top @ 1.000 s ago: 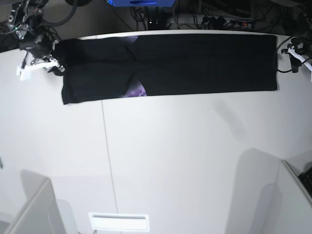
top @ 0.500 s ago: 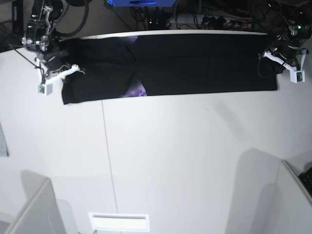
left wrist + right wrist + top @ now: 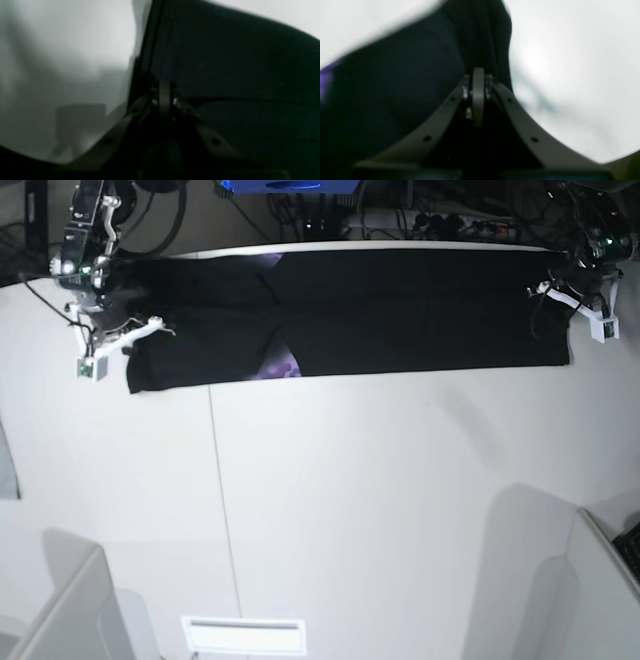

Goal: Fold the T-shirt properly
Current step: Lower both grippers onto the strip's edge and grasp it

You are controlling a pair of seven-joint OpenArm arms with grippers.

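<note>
White tabletop (image 3: 330, 510) fills most of the base view, with cables and a power strip (image 3: 470, 225) behind its far edge. Along that far edge lies the T-shirt (image 3: 400, 310), already folded lengthwise into a long black band, a sliver of purple print (image 3: 280, 367) showing at the lower fold. The right gripper (image 3: 118, 330) sits at the band's end on that view's left, the left gripper (image 3: 562, 292) at the opposite end. Both wrist views show the jaws pressed together on black cloth, so each seems to pinch an end. Judging by this, the side folds are done; folding the band crosswise remains.
</note>
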